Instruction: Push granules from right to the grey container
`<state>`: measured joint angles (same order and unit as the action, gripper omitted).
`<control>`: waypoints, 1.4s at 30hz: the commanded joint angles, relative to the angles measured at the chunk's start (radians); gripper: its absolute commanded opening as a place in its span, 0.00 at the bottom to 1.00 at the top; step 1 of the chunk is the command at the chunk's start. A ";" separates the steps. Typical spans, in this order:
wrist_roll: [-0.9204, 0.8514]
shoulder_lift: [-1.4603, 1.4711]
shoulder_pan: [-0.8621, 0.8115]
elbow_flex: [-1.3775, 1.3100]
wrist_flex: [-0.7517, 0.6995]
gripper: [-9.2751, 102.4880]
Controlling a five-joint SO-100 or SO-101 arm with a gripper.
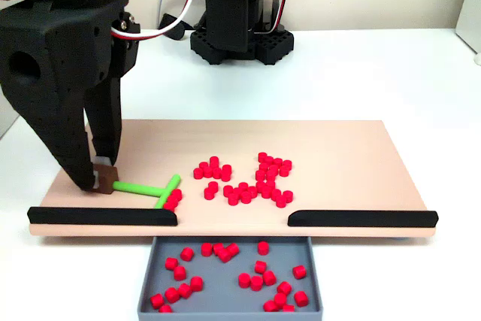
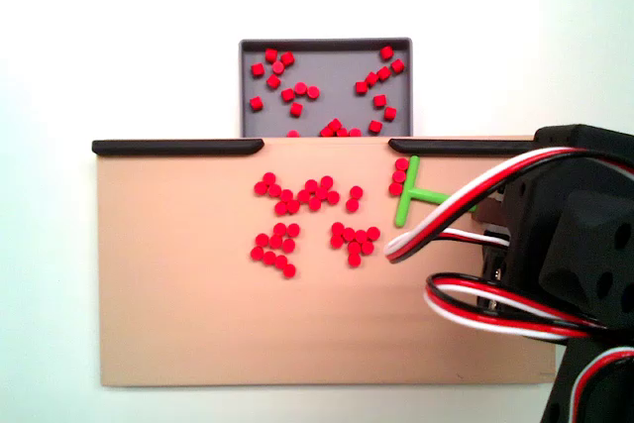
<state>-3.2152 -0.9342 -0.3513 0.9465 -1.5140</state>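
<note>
Mostly loose red granules (image 1: 244, 182), shallow grey container (image 1: 229, 302)

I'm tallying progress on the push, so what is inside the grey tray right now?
The grey tray holds loose red pellets scattered over its floor, roughly two dozen. Its end nearest the tan board is partly hidden by the board's edge, so a few may go unseen.

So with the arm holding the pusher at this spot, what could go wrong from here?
1. The black two-finger gripper holds the green T-shaped stick by its stem end, so it may twist when pushed.
2. A few small red cylindrical granules sit against the black strip, beside the gap; they could jam there instead of dropping into the shallow grey plastic container.
3. The main cluster is spread wide on the tan board; one sweep may scatter it.
</note>
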 commanded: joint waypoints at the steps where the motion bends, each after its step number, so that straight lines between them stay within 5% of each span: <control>1: -0.420 -0.023 0.012 -0.023 -0.005 0.08; 42: -0.256 -0.037 0.060 -0.020 -0.005 0.08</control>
<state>-3.2152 -0.9342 -0.3007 0.9465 -1.5140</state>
